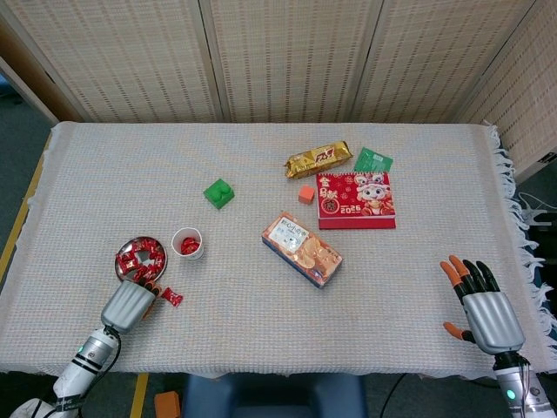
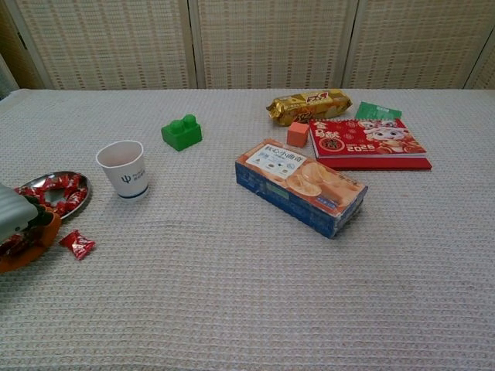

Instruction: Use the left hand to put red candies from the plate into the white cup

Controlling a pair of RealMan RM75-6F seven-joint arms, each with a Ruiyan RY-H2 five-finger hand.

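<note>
My left hand point(image 1: 129, 305) sat at the near edge of the plate point(image 1: 127, 252), with its fingertips on the rim side closest to me. I could not tell if the fingers held a candy, because the back of the hand hid them in the head view and the chest view cut most of the hand off. Red candies point(image 1: 144, 255) were piled on the plate. One stray candy point(image 2: 78, 244) lay on the cloth just beside my hand, off the plate. The white cup point(image 2: 124, 169) stood upright just right of the plate and had a few red candies in it. I thought the best way was to pinch only one candy, lift it straight up, move over the middle of the cup, and let go low so it would not bounce out. I also had to keep from bumping the cup. My right hand point(image 1: 486, 306) rested far off with fingers spread and held nothing.
</note>
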